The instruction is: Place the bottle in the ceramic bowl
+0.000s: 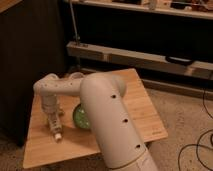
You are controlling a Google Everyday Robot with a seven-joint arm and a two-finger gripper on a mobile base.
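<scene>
The bottle (56,132) is small and clear with a white cap, standing steeply with the cap end low, just over the left part of the wooden table (137,107). My gripper (54,123) points down at the end of the white arm and is closed around the bottle's upper part. The ceramic bowl (78,118) is dark green and glossy. It sits just right of the bottle, and only its left edge shows because my arm's large white link covers the rest.
A dark cabinet (25,55) stands close against the table's left side. A low metal shelf (140,56) runs behind the table. Black cables (200,142) lie on the carpet to the right. My arm (112,125) fills the table's middle and front.
</scene>
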